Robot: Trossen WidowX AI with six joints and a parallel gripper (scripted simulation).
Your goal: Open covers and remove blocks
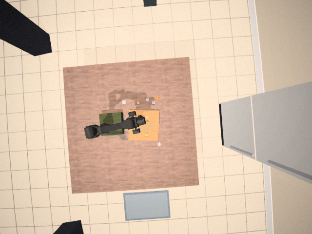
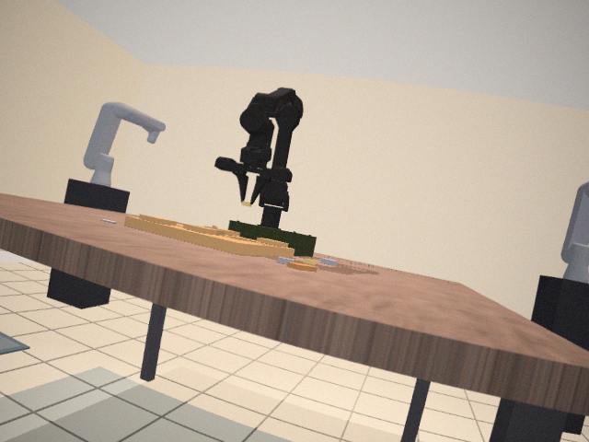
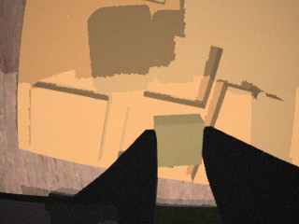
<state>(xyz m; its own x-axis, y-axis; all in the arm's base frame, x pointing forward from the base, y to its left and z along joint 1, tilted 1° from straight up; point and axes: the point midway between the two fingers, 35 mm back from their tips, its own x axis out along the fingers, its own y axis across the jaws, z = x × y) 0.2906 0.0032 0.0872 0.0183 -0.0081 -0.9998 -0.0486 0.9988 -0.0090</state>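
Pincer (image 1: 136, 122) (image 2: 246, 203) (image 3: 178, 137) fingers stood only a little apart, closed down on a small khaki-yellow block (image 2: 246, 204) (image 3: 178, 142), and from my remote seat I could see it gripped between the two tips. It hung just beneath the pincer, raised clear of the puzzle board (image 1: 154, 138) (image 2: 209, 238) (image 3: 51, 37), which lay flat below. In my wrist view, raised strips and edges on the board showed around the held block; I could not tell from them how far every cover stood open. Behind the pincer I had the green base block (image 1: 119, 116) (image 2: 304, 245) (image 3: 187, 214) on the table (image 1: 100, 163) (image 2: 356, 295) (image 3: 7, 47). Off to the pincer's left, past the board's edge, lay a small yellow block (image 1: 138, 102) (image 2: 310, 261), with a white block (image 1: 124, 102) farther back toward the base side. Farther forward on that left side I saw a grey block (image 1: 147, 99), a pale block (image 1: 153, 102) near it and an orange piece (image 1: 156, 97) (image 2: 301, 267) beyond them. Another white piece (image 1: 159, 144) (image 2: 108, 221) rested ahead and to the pincer's right, just outside the board's corner. Two little yellow knobs showed on the board, one on either side ahead of the pincer.
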